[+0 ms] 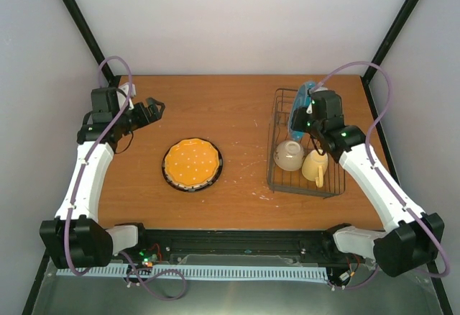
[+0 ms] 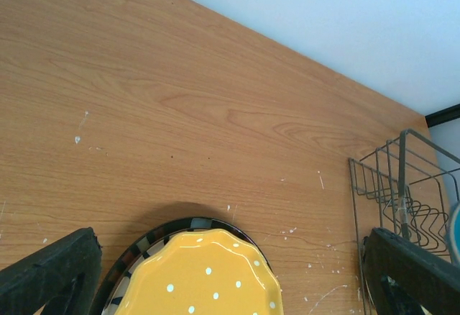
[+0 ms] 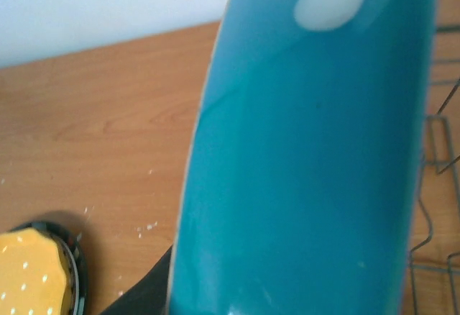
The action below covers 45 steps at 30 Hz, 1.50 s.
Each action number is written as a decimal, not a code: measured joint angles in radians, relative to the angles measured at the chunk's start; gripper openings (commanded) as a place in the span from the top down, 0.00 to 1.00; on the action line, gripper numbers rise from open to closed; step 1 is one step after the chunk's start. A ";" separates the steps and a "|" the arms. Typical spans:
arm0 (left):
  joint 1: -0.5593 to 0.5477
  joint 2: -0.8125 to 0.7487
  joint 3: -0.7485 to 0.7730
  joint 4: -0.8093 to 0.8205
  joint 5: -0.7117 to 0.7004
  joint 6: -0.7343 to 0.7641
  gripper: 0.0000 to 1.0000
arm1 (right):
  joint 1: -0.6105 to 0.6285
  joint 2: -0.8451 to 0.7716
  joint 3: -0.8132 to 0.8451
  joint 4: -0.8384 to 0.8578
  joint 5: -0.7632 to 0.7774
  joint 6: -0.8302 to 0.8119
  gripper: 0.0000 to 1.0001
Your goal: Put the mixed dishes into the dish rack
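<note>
The teal plate is held on edge in the right gripper, whose jaws are pinched close on it, above the far end of the dish rack at the right of the top view. The cream bowl and yellow mug are already seated there, so slotting this plate is judged the step in hand. The left gripper is spread wide and empty at upper left, while the orange-yellow plate, stacked on the striped plate, remains to be loaded from the table at centre. Lowering between the prongs is called for next, with release once the rim is seated.
</note>
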 measured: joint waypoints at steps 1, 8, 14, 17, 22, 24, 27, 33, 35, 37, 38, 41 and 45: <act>0.001 0.000 -0.003 0.002 0.000 0.000 0.00 | -0.006 0.009 -0.006 -0.005 -0.019 0.006 0.97; 0.008 0.000 -0.018 0.011 0.011 0.003 0.00 | -0.033 0.071 -0.041 0.002 -0.172 0.029 0.97; 0.013 0.000 -0.018 0.014 0.018 0.010 0.00 | -0.044 0.116 -0.042 0.006 -0.203 0.024 0.97; 0.016 0.000 -0.018 0.015 0.019 0.011 0.00 | -0.055 0.117 -0.042 0.010 -0.201 0.021 0.97; 0.018 0.005 -0.018 0.019 0.023 0.011 0.00 | -0.090 0.117 -0.044 0.031 -0.206 0.021 0.97; 0.018 0.009 -0.018 0.020 0.024 0.011 0.00 | -0.102 0.117 -0.044 0.045 -0.214 0.020 0.97; 0.018 0.011 -0.018 0.022 0.026 0.011 0.00 | -0.118 0.123 -0.044 0.060 -0.241 0.019 0.97; 0.019 0.011 -0.018 0.022 0.026 0.011 0.00 | -0.146 0.192 -0.044 0.100 -0.289 0.019 0.97; 0.023 0.011 -0.018 0.022 0.026 0.012 0.00 | -0.148 0.215 -0.044 0.116 -0.291 0.014 0.97; 0.025 0.011 -0.018 0.022 0.026 0.013 0.00 | -0.151 0.235 -0.041 0.123 -0.297 0.006 0.97; 0.026 0.011 -0.018 0.022 0.026 0.015 0.00 | -0.151 0.246 -0.036 0.123 -0.300 0.001 0.97; 0.029 0.017 -0.018 0.023 0.026 0.018 0.00 | -0.153 0.285 -0.012 0.114 -0.305 -0.026 0.97; 0.029 0.033 -0.018 0.023 0.027 0.019 0.00 | -0.153 0.330 0.011 0.103 -0.312 -0.063 0.97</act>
